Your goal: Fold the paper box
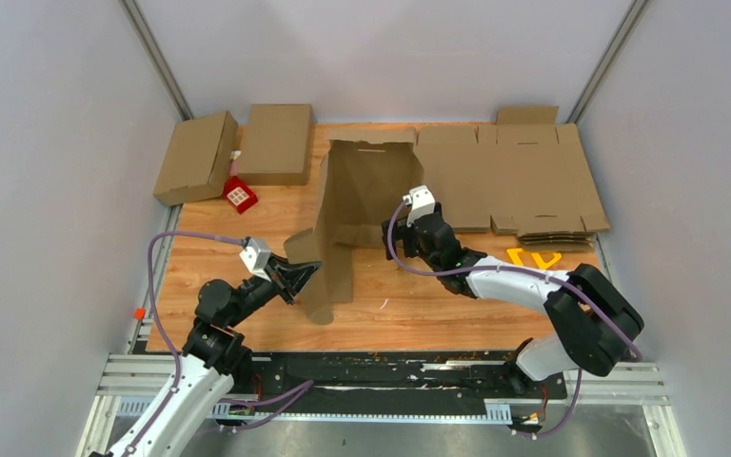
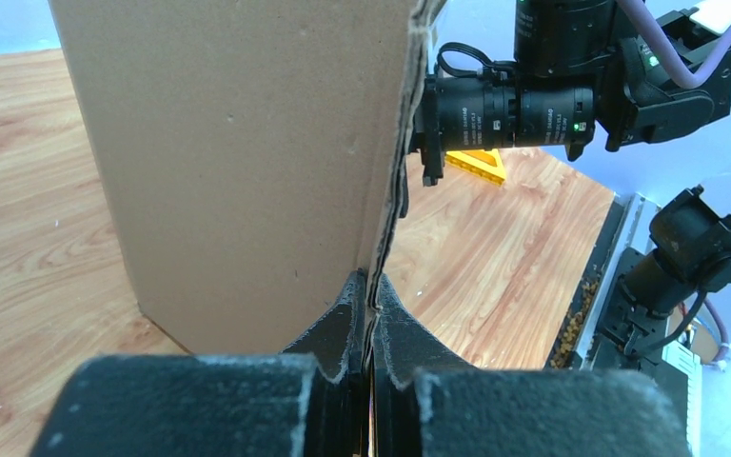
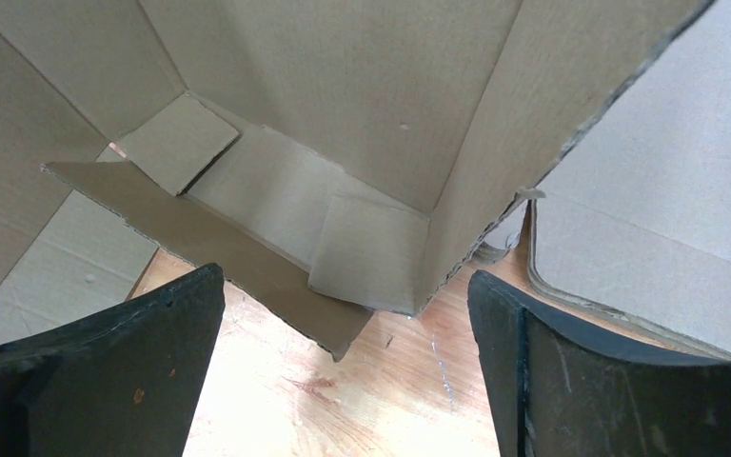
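Your left hand (image 2: pixel 369 286) is pressed together and pinches the thin edge of a cardboard flap (image 1: pixel 319 276). This flap belongs to the paper box (image 1: pixel 366 186). In the left wrist view the two fingers (image 2: pixel 338 328) meet on the edge, with only the cardboard between them, and the panel rises straight up from the grip.

Your right hand (image 3: pixel 345 276) is spread wide. In its wrist view one finger stands at the lower left and the other at the lower right, both apart from the cardboard. The hand holds nothing. It faces the open side of the box, so you look into the inside: small flaps lie folded on the inner floor, and one long flap reaches out toward the left finger.

The box stands half-formed near the middle of the bench (image 1: pixel 247 324), between your two hands. Its tall back wall is upright and has a short slot near the top. Its left panel comes forward and down to the left hand. The top view shows the right hand just beside the right edge of the box.

Behind the box, at the right, flat cardboard sheets (image 1: pixel 523 176) lie in a stack. At the back left there are two folded boxes (image 1: pixel 195 155) and a small red object (image 1: pixel 239 195) beside them. A yellow piece (image 1: pixel 533 257) lies near the right arm.
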Available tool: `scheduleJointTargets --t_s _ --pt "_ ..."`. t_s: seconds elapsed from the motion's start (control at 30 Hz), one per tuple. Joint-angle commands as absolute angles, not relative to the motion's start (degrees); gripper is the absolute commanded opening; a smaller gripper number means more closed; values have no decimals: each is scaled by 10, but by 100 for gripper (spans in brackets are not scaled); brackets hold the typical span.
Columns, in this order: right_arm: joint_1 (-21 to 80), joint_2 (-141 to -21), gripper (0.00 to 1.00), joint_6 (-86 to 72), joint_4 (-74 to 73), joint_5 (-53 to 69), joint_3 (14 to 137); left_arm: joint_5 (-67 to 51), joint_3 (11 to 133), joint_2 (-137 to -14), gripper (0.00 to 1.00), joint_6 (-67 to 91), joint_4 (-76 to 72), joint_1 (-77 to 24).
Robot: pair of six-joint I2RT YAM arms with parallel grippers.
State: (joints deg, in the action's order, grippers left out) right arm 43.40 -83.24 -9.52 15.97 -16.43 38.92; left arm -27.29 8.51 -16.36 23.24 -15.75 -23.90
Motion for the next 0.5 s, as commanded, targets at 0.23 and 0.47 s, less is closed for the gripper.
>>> scheduleJointTargets --t_s 0.23,0.47 --pt "361 -840 100 -87 190 -12 399 -283 91 -186 4 233 -176 -239" --pt "336 -901 100 -87 193 107 430 -283 89 -193 4 236 -182 -239"
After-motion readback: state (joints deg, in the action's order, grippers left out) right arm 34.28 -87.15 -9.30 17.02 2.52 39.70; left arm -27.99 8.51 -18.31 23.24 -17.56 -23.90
